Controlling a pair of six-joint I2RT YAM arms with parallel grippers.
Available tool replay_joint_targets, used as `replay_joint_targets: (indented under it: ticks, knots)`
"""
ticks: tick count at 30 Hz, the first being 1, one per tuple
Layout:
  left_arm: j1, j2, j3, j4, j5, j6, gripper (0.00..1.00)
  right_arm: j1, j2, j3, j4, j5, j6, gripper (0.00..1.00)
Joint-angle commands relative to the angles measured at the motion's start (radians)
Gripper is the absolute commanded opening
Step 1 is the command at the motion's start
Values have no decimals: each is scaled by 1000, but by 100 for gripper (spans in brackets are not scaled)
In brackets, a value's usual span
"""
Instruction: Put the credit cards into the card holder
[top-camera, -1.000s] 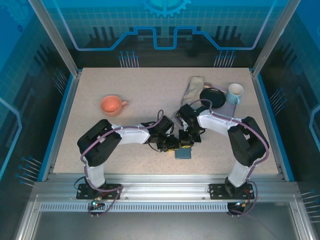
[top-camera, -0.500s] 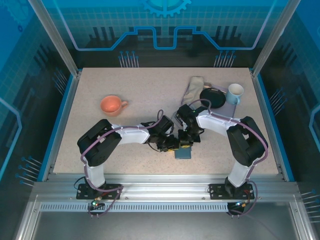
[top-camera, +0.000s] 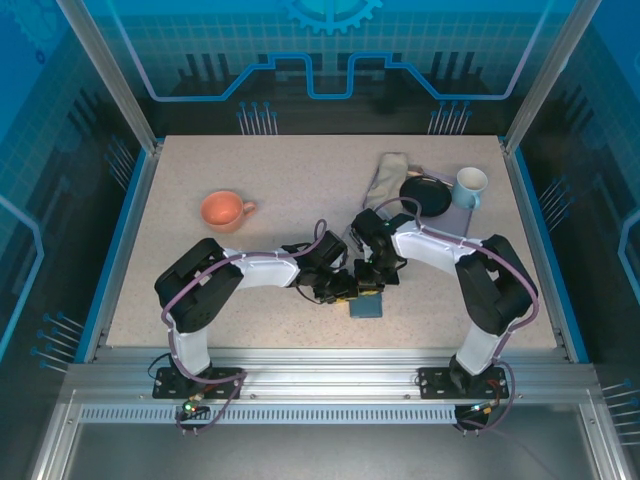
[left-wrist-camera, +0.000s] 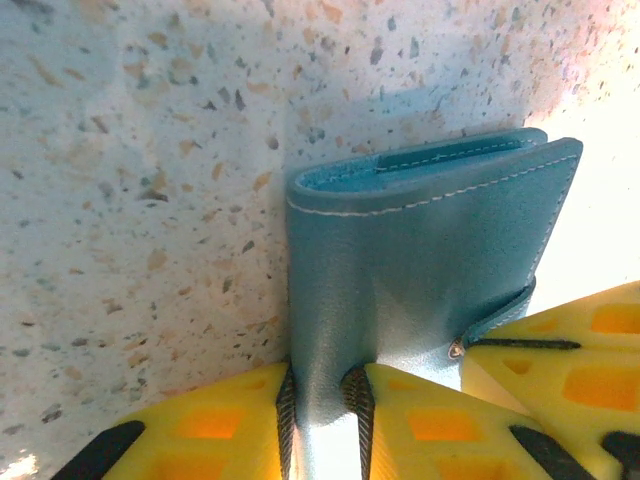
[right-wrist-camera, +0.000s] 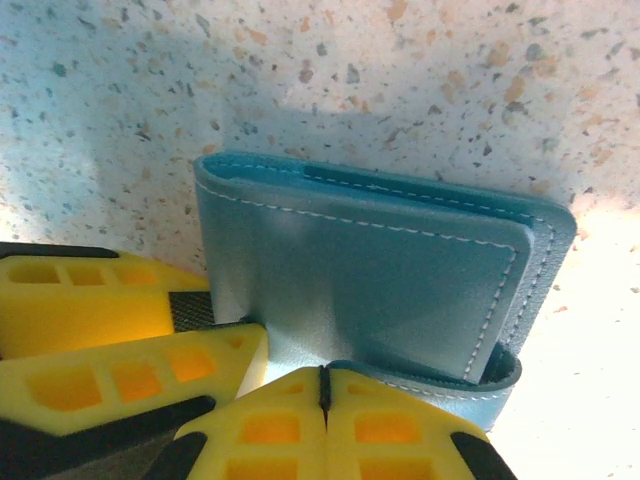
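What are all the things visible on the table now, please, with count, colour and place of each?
card holder: one, slate-blue, near centre of the table, partly folded, gripped from two sides
cup: one, orange, left part of the table
cloth: one, beige, far side, right of centre
dish: one, black, beside the cloth
mug: one, light blue, far right, next to the dish
tray: one, grey-blue, by the mug; details too small to tell
table: one, speckled beige
left gripper: yellow fingers, closed around the folded spine of the card holder
right gripper: yellow fingers, shut on a flap
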Motion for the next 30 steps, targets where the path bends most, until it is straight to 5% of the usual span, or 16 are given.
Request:
replay_joint_targets:
  ticks: [1,30]
  knots:
    - [3,32,-25,-5,0,-11,25,30,35,18,-24,22,-1,0]
    - [9,31,-27,-5,-1,-10,25,44,12,49,-67,30,-18,0]
